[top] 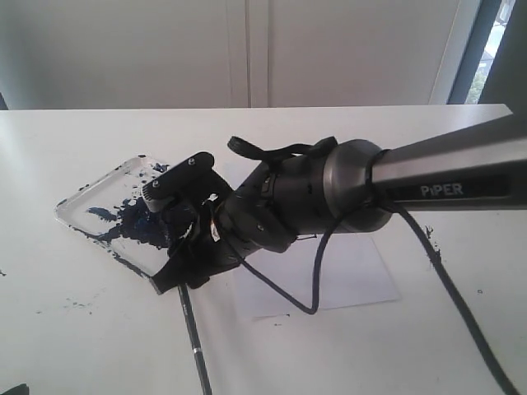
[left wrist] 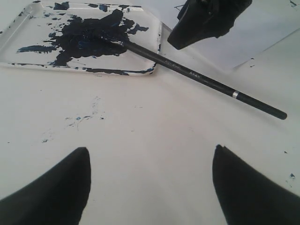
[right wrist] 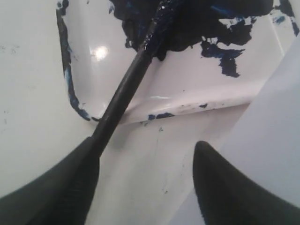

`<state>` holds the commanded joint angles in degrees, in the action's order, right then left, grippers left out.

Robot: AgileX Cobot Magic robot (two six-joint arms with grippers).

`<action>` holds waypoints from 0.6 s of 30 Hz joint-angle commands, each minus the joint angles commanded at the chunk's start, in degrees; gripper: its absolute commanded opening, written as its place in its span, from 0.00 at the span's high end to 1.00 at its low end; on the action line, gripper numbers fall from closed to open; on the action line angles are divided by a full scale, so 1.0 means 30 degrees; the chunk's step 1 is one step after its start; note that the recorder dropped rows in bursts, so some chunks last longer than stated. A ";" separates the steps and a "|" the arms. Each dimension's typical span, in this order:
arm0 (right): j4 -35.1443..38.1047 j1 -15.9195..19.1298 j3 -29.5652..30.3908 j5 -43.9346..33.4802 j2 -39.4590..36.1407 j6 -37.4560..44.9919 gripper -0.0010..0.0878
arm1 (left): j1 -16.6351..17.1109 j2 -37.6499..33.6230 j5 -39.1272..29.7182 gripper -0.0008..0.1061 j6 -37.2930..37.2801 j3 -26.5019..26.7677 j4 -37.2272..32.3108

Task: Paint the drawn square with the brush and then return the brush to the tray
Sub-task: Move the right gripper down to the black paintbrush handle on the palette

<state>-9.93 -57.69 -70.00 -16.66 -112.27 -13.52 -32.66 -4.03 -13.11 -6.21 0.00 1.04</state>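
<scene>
As the brush [left wrist: 197,75] lies with its tip in the paint of the tray [left wrist: 28,58] and its handle across the rim, the right gripper [right wrist: 146,143] stands open, one finger just beside the handle.
A move down and over the handle should bring the brush between the fingers to grasp; the left gripper [left wrist: 151,147] hangs open, empty.

light: bright, soft daylight, window [top: 494,41] at far right | glare: white spot on tray [right wrist: 99,52] floor | shadows: faint, soft-edged on table [top: 66,329] | focus: exterior view hazy, washed out; right wrist view blurred up close; left wrist view sharper
</scene>
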 joint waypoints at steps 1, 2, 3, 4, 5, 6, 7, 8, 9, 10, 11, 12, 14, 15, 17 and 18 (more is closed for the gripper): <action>0.0000 -0.0094 0.0000 -0.0043 -0.0081 0.0000 0.34 | 0.0000 0.0000 0.0000 0.29 0.0000 0.0000 0.0000; 0.0000 -0.0138 0.0000 -0.0091 -0.0177 0.0000 0.34 | 0.0000 0.0000 0.0000 0.29 0.0000 0.0000 0.0000; 0.0000 -0.0184 0.0000 -0.0187 -0.0325 -0.0040 0.34 | 0.0000 0.0000 0.0000 0.29 0.0000 0.0000 0.0000; 0.0175 -0.0234 0.0000 -0.0328 -0.0412 -0.0042 0.34 | 0.0000 0.0000 0.0000 0.29 0.0000 0.0000 0.0000; 0.0301 -0.0234 0.0000 -0.0440 -0.0523 -0.0042 0.34 | 0.0000 0.0000 0.0000 0.29 0.0000 0.0000 0.0000; 0.0493 -0.0263 0.0000 -0.0538 -0.0698 -0.0042 0.34 | 0.0000 0.0000 0.0000 0.29 0.0000 0.0000 0.0000; 0.0498 -0.0314 0.0000 -0.0651 -0.0805 -0.0042 0.35 | 0.0000 0.0000 0.0000 0.29 0.0000 0.0000 0.0000; 0.0498 -0.0332 0.0000 -0.0741 -0.0883 -0.0042 0.35 | 0.0000 0.0000 0.0000 0.29 0.0000 0.0000 0.0000; 0.0498 -0.0363 0.0000 -0.0741 -0.0921 -0.0042 0.36 | 0.0000 0.0000 0.0000 0.29 0.0000 0.0000 0.0000; 0.0669 -0.0363 0.0000 -0.0741 -0.0921 -0.0042 0.36 | 0.0000 0.0000 0.0000 0.29 0.0000 0.0000 0.0000; 0.0847 -0.0363 0.0000 -0.0741 -0.0921 0.0038 0.37 | 0.0000 0.0000 0.0000 0.29 0.0000 0.0000 0.0000; 0.0844 -0.0363 0.0000 -0.0671 -0.0921 0.0038 0.37 | 0.0000 0.0000 0.0000 0.29 0.0000 0.0000 0.0000; 0.0844 -0.0363 0.0000 -0.0575 -0.0921 0.0038 0.37 | 0.0000 0.0000 0.0000 0.29 0.0000 0.0000 0.0000; 0.0844 -0.0363 0.0000 -0.0532 -0.0884 0.0038 0.37 | 0.0000 0.0000 0.0000 0.29 0.0000 0.0000 0.0000; 0.0844 -0.0384 0.0000 -0.0488 -0.0883 0.0038 0.37 | 0.0000 0.0000 0.0000 0.29 0.0000 0.0000 0.0000; 0.0888 -0.0384 0.0000 -0.0403 -0.0883 0.0038 0.37 | 0.0000 0.0000 0.0000 0.29 0.0000 0.0000 0.0000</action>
<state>-7.27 -58.85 -70.00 -17.87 -114.92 -13.41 -32.66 -4.03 -13.11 -6.21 0.00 1.04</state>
